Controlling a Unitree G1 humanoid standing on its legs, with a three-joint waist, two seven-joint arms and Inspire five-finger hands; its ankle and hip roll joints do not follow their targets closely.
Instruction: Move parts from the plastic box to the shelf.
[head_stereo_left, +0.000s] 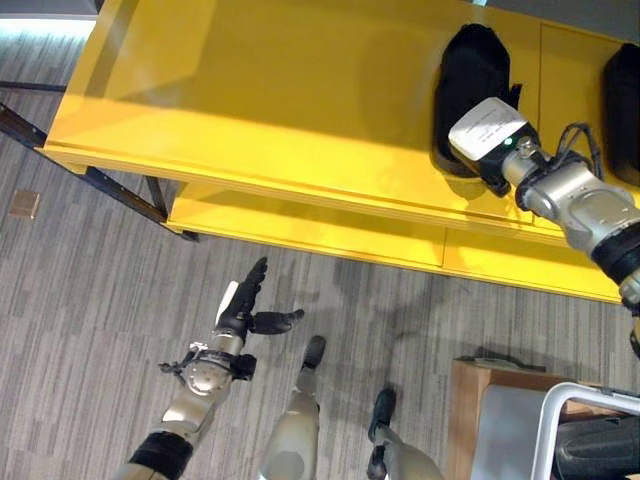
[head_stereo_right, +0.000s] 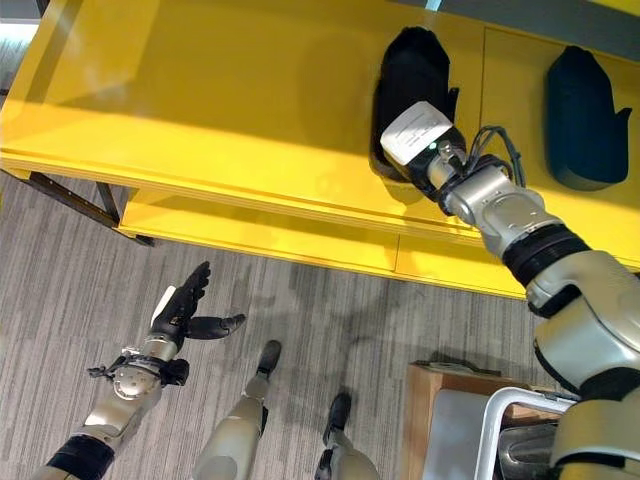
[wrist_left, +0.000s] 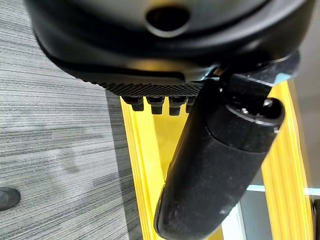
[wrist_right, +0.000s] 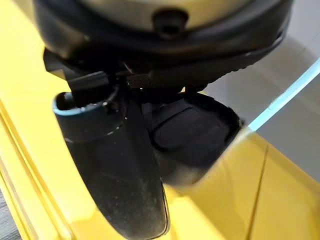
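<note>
Left eye view: my right hand (head_stereo_left: 487, 135) rests on a black part (head_stereo_left: 470, 75) lying on the yellow shelf (head_stereo_left: 250, 90); a second black part (head_stereo_left: 625, 95) lies beside it on the shelf.

Right eye view: my left hand (head_stereo_right: 180, 305) hangs over the floor below the shelf, fingers straight, holding nothing.

Right wrist view: I cannot tell whether my fingers grip the part. The plastic box likely holds more.
</note>
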